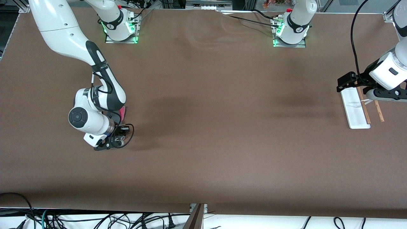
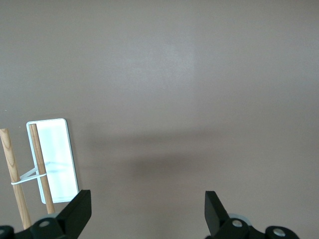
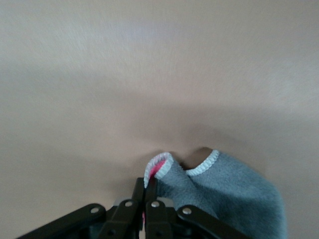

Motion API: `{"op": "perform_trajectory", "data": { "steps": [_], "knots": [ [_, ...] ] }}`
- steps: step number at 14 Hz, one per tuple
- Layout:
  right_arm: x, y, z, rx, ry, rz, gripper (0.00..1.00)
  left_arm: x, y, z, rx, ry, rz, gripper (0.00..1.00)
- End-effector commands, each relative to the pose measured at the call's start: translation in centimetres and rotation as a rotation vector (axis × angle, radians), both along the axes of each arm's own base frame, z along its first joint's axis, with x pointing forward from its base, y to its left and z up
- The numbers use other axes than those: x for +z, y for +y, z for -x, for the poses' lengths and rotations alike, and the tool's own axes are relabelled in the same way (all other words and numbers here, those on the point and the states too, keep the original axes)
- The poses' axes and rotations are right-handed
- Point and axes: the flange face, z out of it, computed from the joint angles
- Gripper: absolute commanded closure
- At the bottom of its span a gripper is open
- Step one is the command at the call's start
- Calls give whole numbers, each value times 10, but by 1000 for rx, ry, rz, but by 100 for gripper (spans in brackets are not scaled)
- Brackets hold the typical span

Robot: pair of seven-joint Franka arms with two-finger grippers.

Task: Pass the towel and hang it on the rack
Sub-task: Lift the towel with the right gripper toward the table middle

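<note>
My right gripper is shut on one edge of the towel. The towel is dark grey outside, pink inside, with a light trim, and sags beside the fingers just over the table. In the front view the right gripper is low at the right arm's end, mostly hidden under its wrist. Only a pink bit and some grey of the towel show there. My left gripper is open and empty. In the front view it hovers over the end of the rack that lies farther from the front camera.
The rack's white base lies flat on the brown table at the left arm's end, with its two brown rods beside it. Bare brown table lies between the two arms. Cables hang along the table's edge nearest the front camera.
</note>
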Motion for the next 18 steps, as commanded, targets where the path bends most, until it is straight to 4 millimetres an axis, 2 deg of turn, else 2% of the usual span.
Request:
{"op": "perform_trajectory", "data": {
  "steps": [1, 4, 6, 10, 13, 15, 16, 18],
  "knots": [
    [58, -3, -15, 5, 12, -3, 100, 5, 1, -4, -11, -10, 26, 0],
    [116, -6, -30, 5, 50, 1, 100, 5, 1, -4, -11, -8, 26, 0],
    [153, -5, -33, 5, 63, 0, 100, 5, 1, -4, -11, -10, 26, 0],
    [226, 9, -38, 24, 29, -14, 100, 5, 1, -4, -9, -8, 26, 0],
    [259, 21, -39, 42, -6, -24, 100, 4, -2, -4, -13, -1, 40, 0],
    [280, 42, -33, 58, -38, -26, 100, 0, -6, -5, -7, 9, 81, 0],
    [285, 50, -30, 22, -43, -27, 100, -2, -6, -6, -8, 12, 83, 0],
    [300, 79, -19, -48, -55, -31, 100, -3, -7, -6, -20, 14, 85, 0]
  ]
}}
